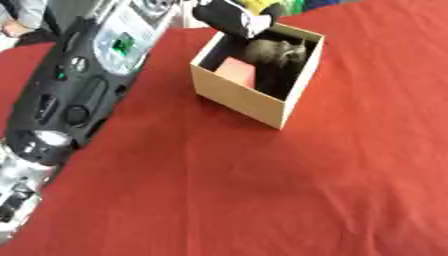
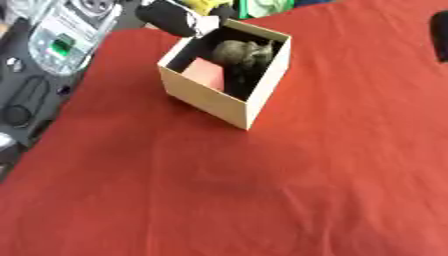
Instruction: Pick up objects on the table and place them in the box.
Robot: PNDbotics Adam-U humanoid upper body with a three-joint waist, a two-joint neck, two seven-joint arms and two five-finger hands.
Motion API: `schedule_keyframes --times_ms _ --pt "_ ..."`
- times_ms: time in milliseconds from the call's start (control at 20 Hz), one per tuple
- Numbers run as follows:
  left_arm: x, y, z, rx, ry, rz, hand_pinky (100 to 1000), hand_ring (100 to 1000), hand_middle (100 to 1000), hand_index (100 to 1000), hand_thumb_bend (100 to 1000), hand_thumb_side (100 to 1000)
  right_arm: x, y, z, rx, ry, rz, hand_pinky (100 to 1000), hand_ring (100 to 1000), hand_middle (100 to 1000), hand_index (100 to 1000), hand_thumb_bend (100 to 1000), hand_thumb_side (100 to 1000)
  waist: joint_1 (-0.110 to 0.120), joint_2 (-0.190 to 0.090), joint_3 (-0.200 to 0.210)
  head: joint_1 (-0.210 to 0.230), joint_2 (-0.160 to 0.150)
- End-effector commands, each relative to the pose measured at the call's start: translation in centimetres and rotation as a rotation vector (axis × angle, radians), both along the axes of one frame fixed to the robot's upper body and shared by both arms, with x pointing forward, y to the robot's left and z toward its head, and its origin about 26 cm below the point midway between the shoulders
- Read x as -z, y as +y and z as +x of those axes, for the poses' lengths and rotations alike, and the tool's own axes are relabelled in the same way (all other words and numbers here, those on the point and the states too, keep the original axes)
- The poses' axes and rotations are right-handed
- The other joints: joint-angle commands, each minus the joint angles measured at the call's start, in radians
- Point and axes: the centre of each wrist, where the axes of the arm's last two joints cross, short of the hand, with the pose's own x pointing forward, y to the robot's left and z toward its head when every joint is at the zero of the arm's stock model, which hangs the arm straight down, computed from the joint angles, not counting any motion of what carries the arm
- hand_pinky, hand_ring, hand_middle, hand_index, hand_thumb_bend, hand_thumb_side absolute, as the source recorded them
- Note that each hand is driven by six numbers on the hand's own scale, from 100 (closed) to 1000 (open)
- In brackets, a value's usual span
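box [image 1: 254, 97] holds grey toy [image 2: 243, 52] and pink block [image 2: 204, 72]. nothing left on red cloth [image 1: 262, 190]. left hand [image 1: 229, 17] over box rim, fingers too blurry to tell.

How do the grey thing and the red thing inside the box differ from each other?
The grey thing is rounded and lumpy, while the red thing is flat-faced with straight edges. The grey one sits toward the far side of the box, the red one nearer the left wall. The grey one is dull, the red one bright. Both lie inside the box.
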Motion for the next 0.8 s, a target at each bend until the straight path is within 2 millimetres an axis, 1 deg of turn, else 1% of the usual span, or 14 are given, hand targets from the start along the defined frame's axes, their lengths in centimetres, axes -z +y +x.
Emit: schedule_keyframes --times_ms 50,200,350,400,500,550,600,650,700,750,800 --pt "-0.1 0.0 1.3 -0.04 -0.026 0.004 100 353 182 244 100 268 -0.9 0.5 -0.7 -0.034 -0.033 -0.003 886 890 775 793 100 530 -0.008 -0.017 -0.006 0.017 -0.018" --pt "1.1 -0.1 2.6 -0.074 -0.03 0.023 109 369 205 273 100 260 -1.0 0.7 -0.7 -0.047 -0.031 -0.001 886 889 775 794 100 531 -0.005 -0.013 -0.013 0.023 -0.022" --pt "2.1 -0.1 3.4 -0.1 -0.039 0.056 133 385 227 305 100 255 -1.0 0.8 -0.7 -0.051 -0.026 0.0 886 889 775 794 100 531 -0.003 -0.013 -0.015 0.026 -0.018" --pt "2.5 -0.1 3.6 -0.107 -0.039 0.067 147 394 236 307 100 254 -0.9 0.8 -0.7 -0.051 -0.024 0.0 886 889 775 794 100 537 -0.003 -0.012 -0.015 0.027 -0.016" --pt "3.1 -0.1 3.9 -0.123 -0.034 0.092 183 417 268 343 100 249 -0.9 0.7 -0.7 -0.049 -0.022 0.001 886 889 774 794 100 531 -0.003 -0.013 -0.015 0.028 -0.013" --pt "3.3 -0.1 4.0 -0.131 -0.028 0.108 233 454 311 388 100 247 -0.9 0.7 -0.7 -0.048 -0.022 0.002 886 889 774 794 100 531 -0.003 -0.013 -0.015 0.028 -0.012" --pt "3.6 -0.1 4.1 -0.136 -0.019 0.125 331 525 398 475 100 245 -0.9 0.7 -0.7 -0.048 -0.022 0.003 886 888 774 794 100 531 -0.004 -0.013 -0.015 0.028 -0.012" --pt "3.9 0.0 4.2 -0.139 -0.004 0.142 398 570 446 534 100 244 -0.9 0.7 -0.7 -0.047 -0.022 0.005 886 888 774 794 100 531 -0.004 -0.013 -0.015 0.028 -0.012" --pt "4.2 0.0 4.3 -0.139 0.009 0.159 543 667 549 665 100 245 -0.9 0.7 -0.7 -0.047 -0.022 0.007 886 888 774 794 100 531 -0.005 -0.014 -0.015 0.028 -0.012" --pt "4.4 0.0 4.4 -0.137 0.025 0.184 629 738 629 741 100 248 -0.9 0.6 -0.7 -0.046 -0.022 0.009 886 888 774 794 100 531 -0.006 -0.014 -0.014 0.027 -0.012" --pt "4.4 0.1 4.4 -0.133 0.036 0.206 741 818 760 840 100 253 -0.9 0.6 -0.7 -0.045 -0.022 0.01 886 888 774 793 100 531 -0.006 -0.014 -0.013 0.026 -0.012"
